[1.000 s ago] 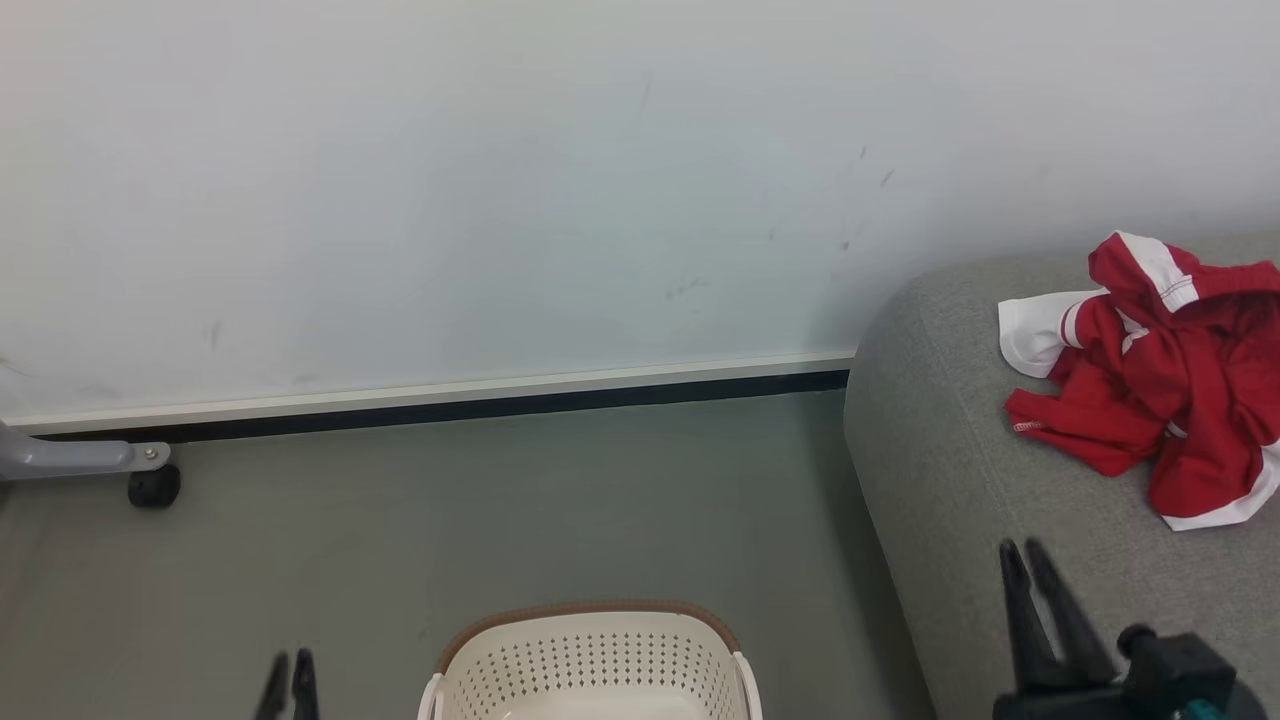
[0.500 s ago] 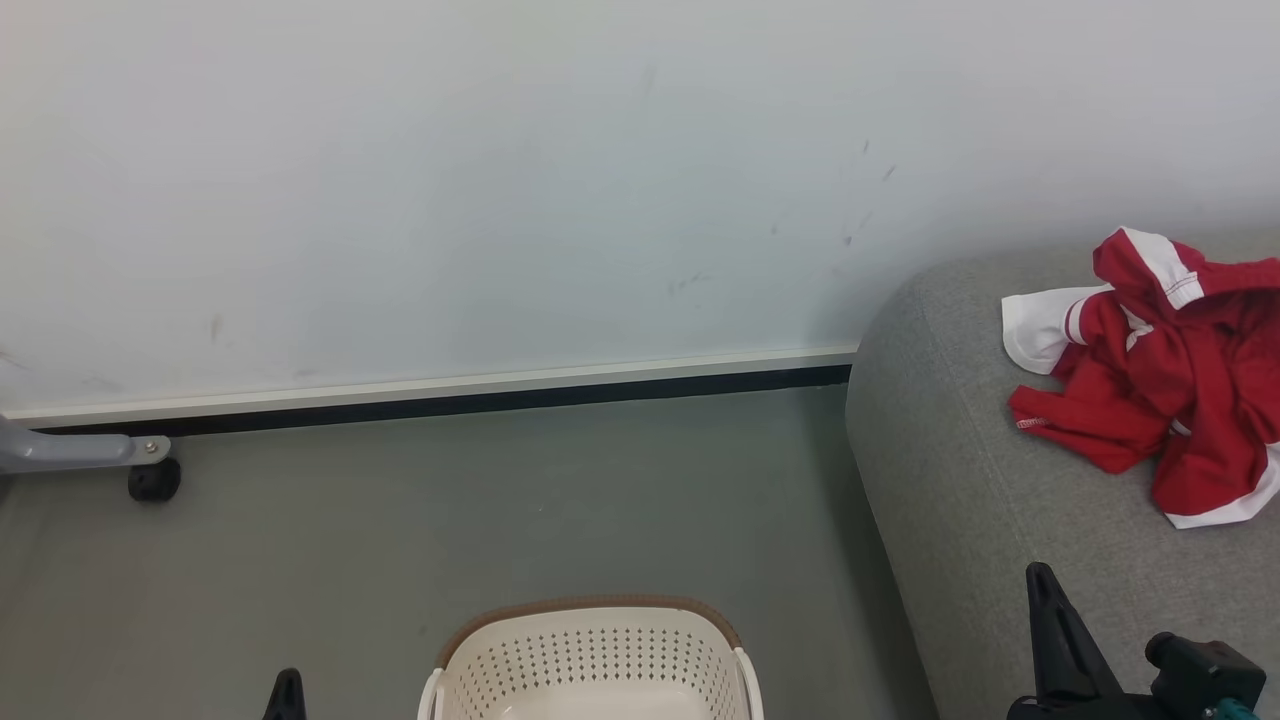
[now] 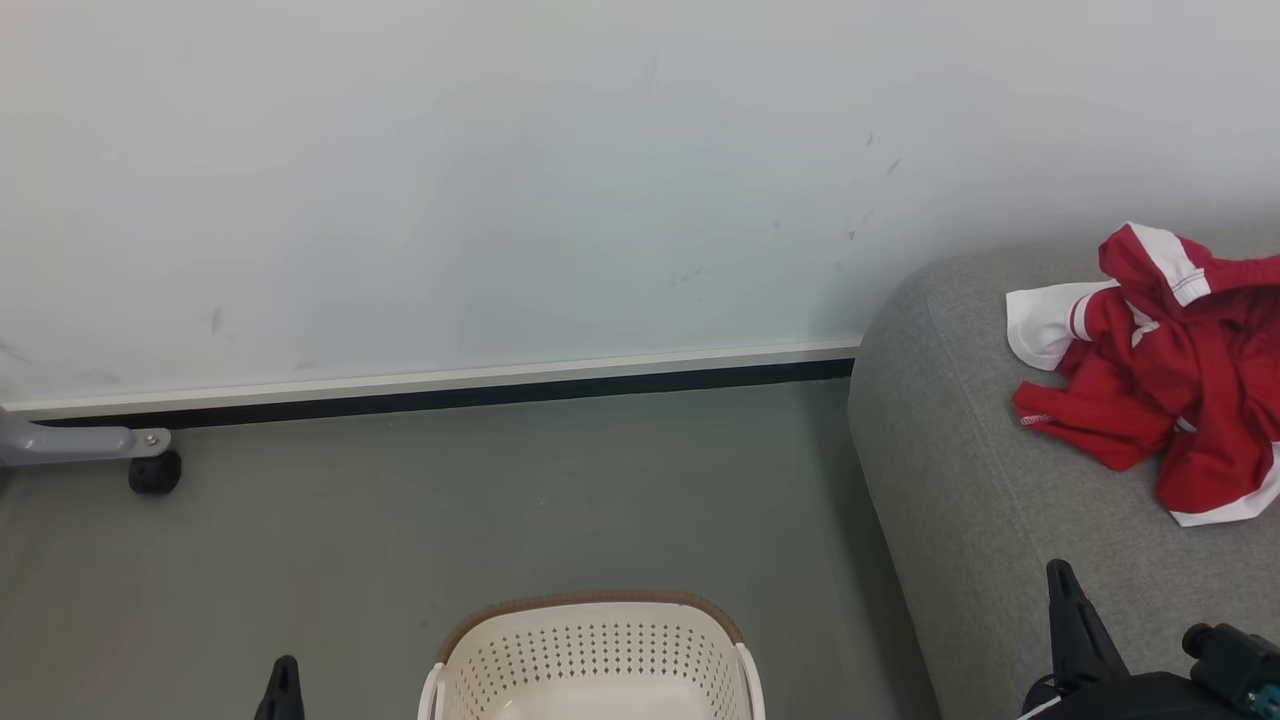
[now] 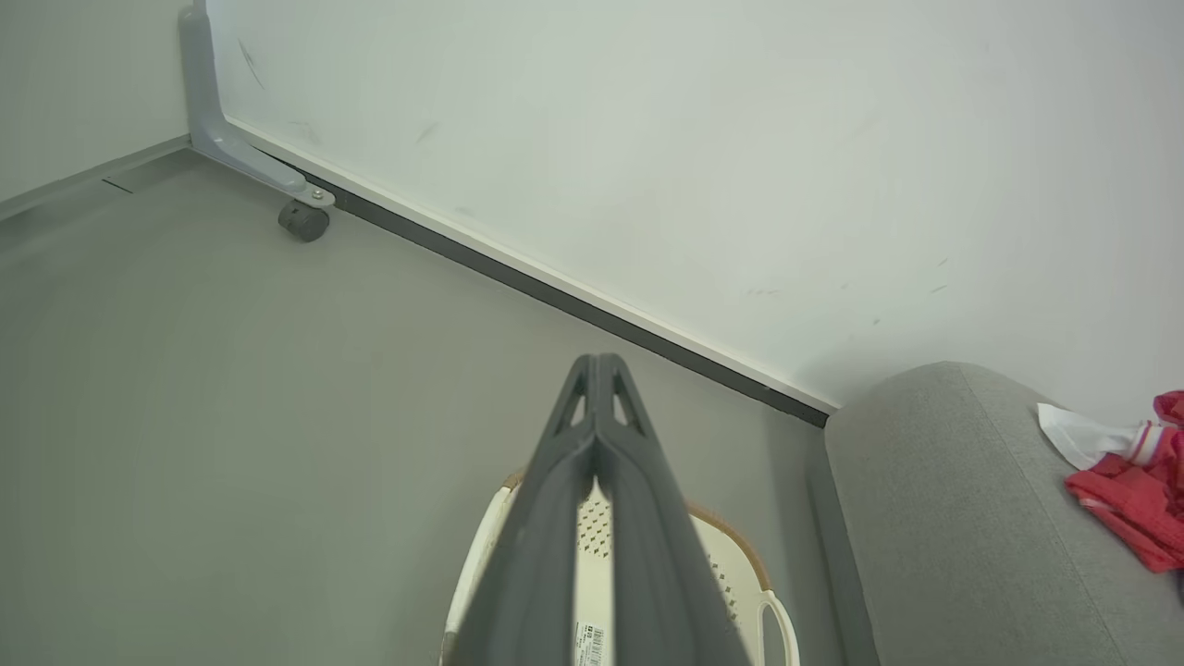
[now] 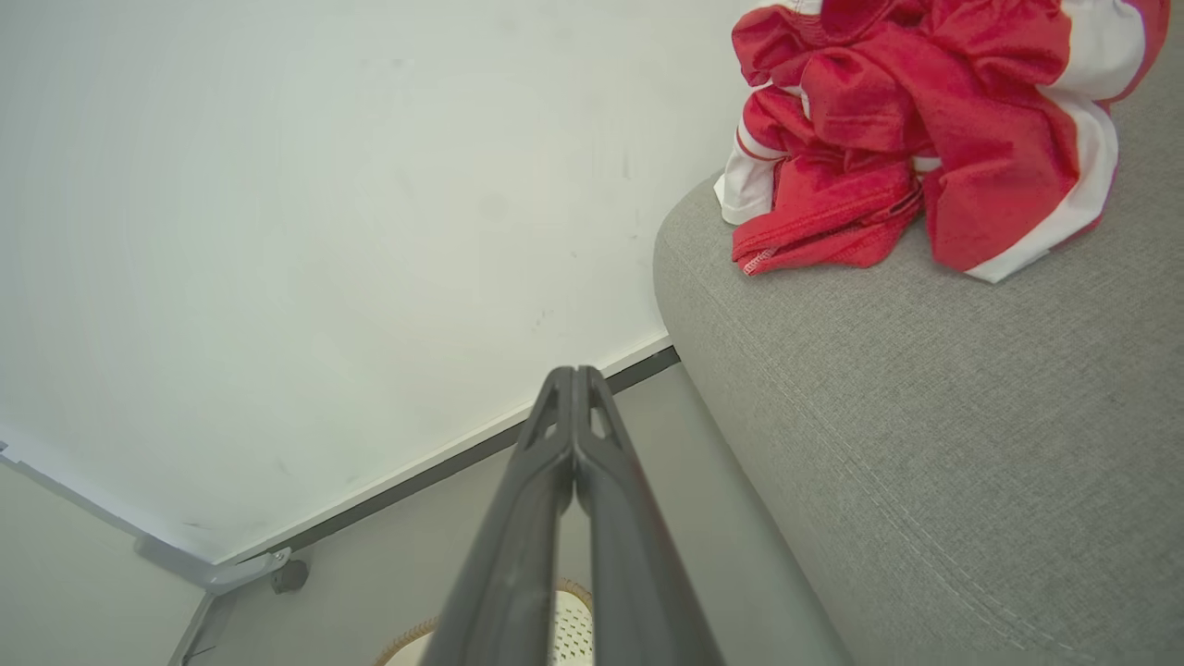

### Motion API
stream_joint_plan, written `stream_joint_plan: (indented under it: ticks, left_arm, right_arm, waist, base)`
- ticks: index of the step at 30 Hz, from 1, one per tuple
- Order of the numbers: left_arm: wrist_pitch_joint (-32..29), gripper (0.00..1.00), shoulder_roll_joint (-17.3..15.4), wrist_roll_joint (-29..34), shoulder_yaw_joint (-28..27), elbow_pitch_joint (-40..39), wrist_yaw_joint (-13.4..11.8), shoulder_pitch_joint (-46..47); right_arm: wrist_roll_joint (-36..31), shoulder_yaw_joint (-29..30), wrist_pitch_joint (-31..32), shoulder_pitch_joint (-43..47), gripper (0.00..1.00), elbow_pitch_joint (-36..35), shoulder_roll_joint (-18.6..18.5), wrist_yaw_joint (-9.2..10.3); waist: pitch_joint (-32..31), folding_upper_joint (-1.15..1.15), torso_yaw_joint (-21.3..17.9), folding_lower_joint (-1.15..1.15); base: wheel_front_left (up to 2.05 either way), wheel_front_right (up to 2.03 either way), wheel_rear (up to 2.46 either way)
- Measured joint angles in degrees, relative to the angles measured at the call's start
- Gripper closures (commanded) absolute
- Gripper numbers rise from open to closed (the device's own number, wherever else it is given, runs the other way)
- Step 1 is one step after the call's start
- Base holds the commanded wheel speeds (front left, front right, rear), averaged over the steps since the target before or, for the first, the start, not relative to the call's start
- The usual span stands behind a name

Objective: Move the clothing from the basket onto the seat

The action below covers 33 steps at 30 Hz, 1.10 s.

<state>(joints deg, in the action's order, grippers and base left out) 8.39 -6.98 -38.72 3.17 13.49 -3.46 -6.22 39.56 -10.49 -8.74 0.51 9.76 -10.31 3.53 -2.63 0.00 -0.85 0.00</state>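
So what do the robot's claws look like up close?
Both look alike: the left claw and right claw each have two long dark grey fingers narrowing to a point, with little triangle holes near the tip. The right claw's base is a chunky black block with a teal bit.

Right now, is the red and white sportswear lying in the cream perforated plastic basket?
No, the sportswear lies crumpled on the grey fabric sofa.
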Motion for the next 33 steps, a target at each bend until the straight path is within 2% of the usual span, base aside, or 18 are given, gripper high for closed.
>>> stream_joint_plan:
  ticks: [33]
  left_arm:
    - [-7.00,1.00,2.02,-24.51,-4.04,1.53,4.68,4.82]
  right_arm:
    - [24.13,8.53,7.27,-2.38,1.00,3.50,3.69,-4.63]
  waist:
    - [1.28,0.00,0.40,0.00]
  base:
    - [0.00,0.00,0.00]
